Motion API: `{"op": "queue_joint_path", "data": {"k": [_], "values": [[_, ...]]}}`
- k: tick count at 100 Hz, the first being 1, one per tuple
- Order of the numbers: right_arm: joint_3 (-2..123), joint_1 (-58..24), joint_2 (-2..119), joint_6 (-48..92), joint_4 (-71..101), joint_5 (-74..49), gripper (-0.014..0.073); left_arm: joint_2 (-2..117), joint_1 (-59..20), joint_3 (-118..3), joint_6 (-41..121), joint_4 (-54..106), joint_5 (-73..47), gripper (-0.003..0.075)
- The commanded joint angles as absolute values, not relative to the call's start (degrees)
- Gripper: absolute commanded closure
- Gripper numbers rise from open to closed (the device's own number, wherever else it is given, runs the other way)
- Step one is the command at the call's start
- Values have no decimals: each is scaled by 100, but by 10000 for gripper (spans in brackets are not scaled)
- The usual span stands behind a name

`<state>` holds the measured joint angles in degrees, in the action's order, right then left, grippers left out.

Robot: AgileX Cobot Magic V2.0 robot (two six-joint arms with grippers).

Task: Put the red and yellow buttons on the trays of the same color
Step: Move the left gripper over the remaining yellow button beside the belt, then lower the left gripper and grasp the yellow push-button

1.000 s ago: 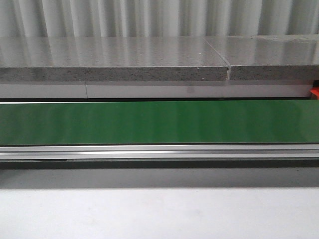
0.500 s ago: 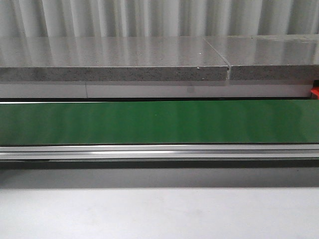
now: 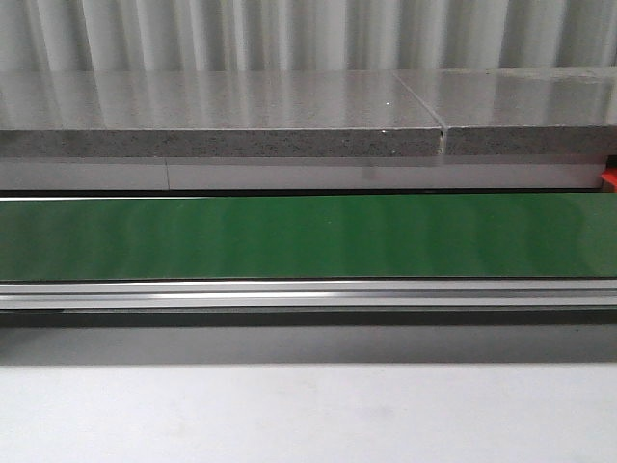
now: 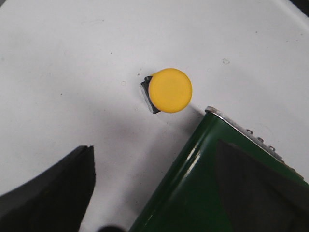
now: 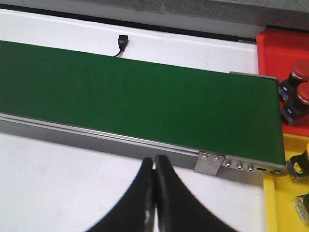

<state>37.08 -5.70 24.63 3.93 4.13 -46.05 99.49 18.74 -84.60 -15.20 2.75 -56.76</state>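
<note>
A yellow button (image 4: 170, 90) with a small grey base stands on the white table, just off the end of the green conveyor belt (image 4: 193, 193). My left gripper (image 4: 153, 147) is open and empty, short of that button, with one finger (image 4: 53, 193) over the table and the other over the belt. My right gripper (image 5: 154, 162) is shut with nothing in it, above the white table in front of the belt's rail. Beyond the belt's end lie a red tray (image 5: 280, 48) holding two red buttons (image 5: 298, 72) and a yellow tray (image 5: 285, 193) with button parts at its edge. Neither gripper shows in the front view.
The green belt (image 3: 308, 236) runs across the front view, with a metal rail (image 3: 308, 294) along its near side and a grey stone ledge (image 3: 222, 116) behind. A sliver of the red tray (image 3: 608, 180) shows at the far right. A small black connector (image 5: 122, 41) sits behind the belt.
</note>
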Motion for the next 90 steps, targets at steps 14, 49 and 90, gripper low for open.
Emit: {"op": "queue_joint_path", "data": {"k": [14, 49, 90], "values": [[3854, -586, 2488, 434, 449, -4247, 662, 10637, 1929, -9777, -1925, 441, -6491, 210], [3854, -586, 2488, 434, 449, -4247, 662, 11488, 1929, -10416, -2902, 657, -7086, 229], [3854, -586, 2488, 434, 449, -4247, 662, 11993, 1919, -10424, -2926, 938, -6688, 264]]}}
